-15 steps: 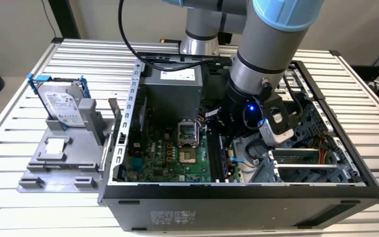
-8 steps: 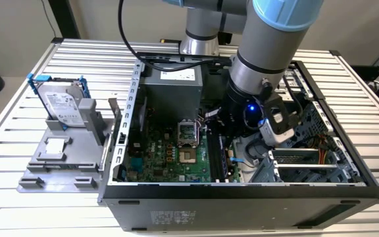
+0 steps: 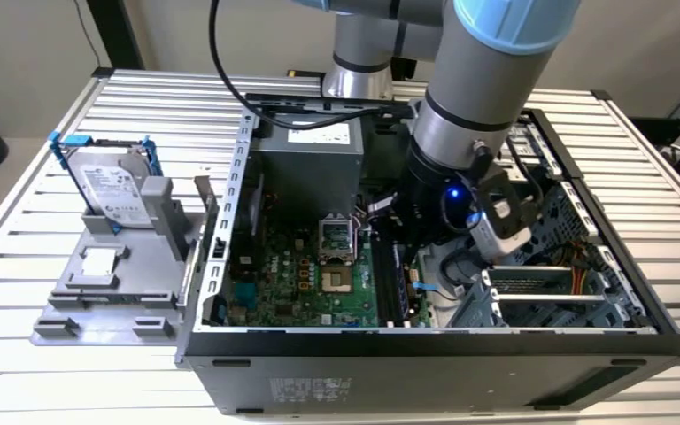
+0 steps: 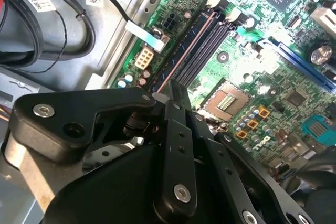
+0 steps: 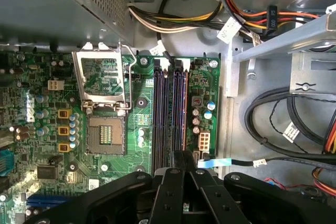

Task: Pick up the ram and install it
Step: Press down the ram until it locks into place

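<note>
Now we are seeing the gripper (image 5: 184, 156) sitting over the motherboard's (image 5: 139, 106) slots (image 5: 169, 111), fingers narrowed together. Whether it is pinching the ram (image 4: 184, 56), we cannot tell.

Even overhead light, glare on the motherboard (image 4: 273, 72), near hand (image 5: 184, 163) blurred.

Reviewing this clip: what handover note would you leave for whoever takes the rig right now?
Gripper: down inside the computer case, jaws closed on the ram, which is seen edge-on.
Ram: lined up along the memory slot nearest the motherboard's edge.
Done: pick-up and carry to the slots.
Left: I cannot tell whether it is fully seated; the jaws have not yet let go.
</note>
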Action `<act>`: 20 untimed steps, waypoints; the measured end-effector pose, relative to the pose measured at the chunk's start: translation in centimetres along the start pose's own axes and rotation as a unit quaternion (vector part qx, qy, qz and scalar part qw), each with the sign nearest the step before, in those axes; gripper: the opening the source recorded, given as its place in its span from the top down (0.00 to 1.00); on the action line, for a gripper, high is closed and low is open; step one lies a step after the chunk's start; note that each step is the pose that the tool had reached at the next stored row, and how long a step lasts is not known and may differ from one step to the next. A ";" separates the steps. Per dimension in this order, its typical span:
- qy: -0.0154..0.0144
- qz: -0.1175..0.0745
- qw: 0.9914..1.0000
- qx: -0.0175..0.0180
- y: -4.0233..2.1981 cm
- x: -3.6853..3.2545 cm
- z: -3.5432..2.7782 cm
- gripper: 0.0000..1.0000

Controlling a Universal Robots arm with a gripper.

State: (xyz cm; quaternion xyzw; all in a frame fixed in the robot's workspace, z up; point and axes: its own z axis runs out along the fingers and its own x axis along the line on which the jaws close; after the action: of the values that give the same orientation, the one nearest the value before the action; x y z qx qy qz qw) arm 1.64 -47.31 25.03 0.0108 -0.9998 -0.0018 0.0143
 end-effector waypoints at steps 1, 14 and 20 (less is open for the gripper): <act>0.000 -0.003 1.000 0.000 0.00 0.00 -0.02 1.00; 0.000 -0.043 0.999 0.001 0.00 0.00 -0.19 1.00; 0.000 -0.063 0.998 0.002 0.00 0.00 -0.31 1.00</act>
State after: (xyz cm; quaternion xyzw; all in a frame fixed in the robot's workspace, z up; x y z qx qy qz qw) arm 1.64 -47.31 25.34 0.0737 -0.9972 -0.0008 0.0144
